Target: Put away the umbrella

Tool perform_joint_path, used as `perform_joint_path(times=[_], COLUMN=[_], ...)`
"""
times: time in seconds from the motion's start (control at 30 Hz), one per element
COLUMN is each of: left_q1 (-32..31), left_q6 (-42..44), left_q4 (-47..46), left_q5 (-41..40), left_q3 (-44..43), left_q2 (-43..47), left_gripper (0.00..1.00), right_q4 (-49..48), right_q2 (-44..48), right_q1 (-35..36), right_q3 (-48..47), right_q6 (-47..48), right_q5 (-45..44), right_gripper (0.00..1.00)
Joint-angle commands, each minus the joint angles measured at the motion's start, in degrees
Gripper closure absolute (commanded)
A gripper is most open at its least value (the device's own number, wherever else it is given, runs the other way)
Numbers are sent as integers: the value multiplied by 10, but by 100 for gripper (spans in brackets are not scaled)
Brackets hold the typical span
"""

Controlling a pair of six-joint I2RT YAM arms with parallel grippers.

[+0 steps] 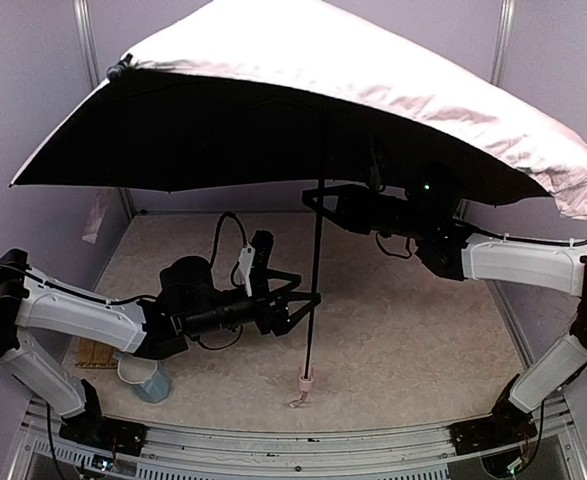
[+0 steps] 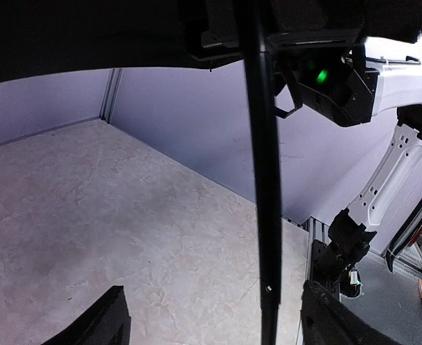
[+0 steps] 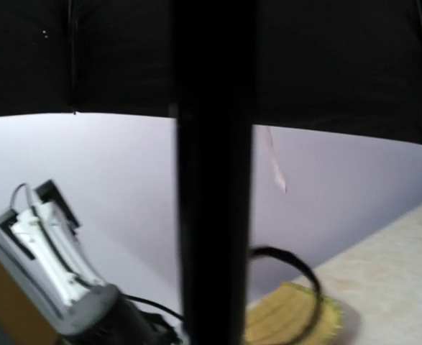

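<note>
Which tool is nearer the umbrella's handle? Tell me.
Left. The left tool straddles the shaft just above the handle; the right tool meets the shaft higher, under the canopy.

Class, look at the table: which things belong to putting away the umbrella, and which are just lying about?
Part of the job:
- umbrella, open, handle down
- right fingers, closed on its shaft
- left fingers, open either side of the shaft

Just lying about:
- pale blue cup
- woven mat
</note>
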State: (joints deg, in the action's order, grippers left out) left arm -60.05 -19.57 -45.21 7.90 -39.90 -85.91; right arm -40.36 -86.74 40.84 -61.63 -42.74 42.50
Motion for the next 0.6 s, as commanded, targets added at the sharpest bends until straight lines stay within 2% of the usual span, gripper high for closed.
perform_joint_path(times=[0.0,0.1,0.2,0.33,0.37,0.43,0.47,0.53,0.57], left_q1=[3,3,3,0,-1,-4,-4,-7,-9], left_q6=[-13,-38,-62,-93,-102,-121,-132,-150,-156], left_q4=[-65,-84,-91,-111,-118,-133,-143,-174,-188], left_q5=[-9,6,9,44,48,53,56,56,52], left_q3=[1,4,4,5,6,7,8,16,19], left_q2=[-19,-36,-51,-63,-65,-72,-75,-78,-79], left_gripper=[27,42,68,95,100,100,100,100,100], right_q4=[-82,-86,-96,-88,-85,-82,-82,-91,-100], right_q2=[-12,-18,-20,-16,-15,-13,-12,-6,-2], right_q1=[25,34,37,37,37,37,36,32,27], right_q3=[-41,-50,-51,-48,-48,-46,-43,-33,-27], right_q6=[-20,-24,-29,-25,-22,-18,-16,-15,-15], right_q5=[5,7,10,8,6,0,-8,-43,-60], right_gripper=[100,100,100,100,100,100,87,52,40])
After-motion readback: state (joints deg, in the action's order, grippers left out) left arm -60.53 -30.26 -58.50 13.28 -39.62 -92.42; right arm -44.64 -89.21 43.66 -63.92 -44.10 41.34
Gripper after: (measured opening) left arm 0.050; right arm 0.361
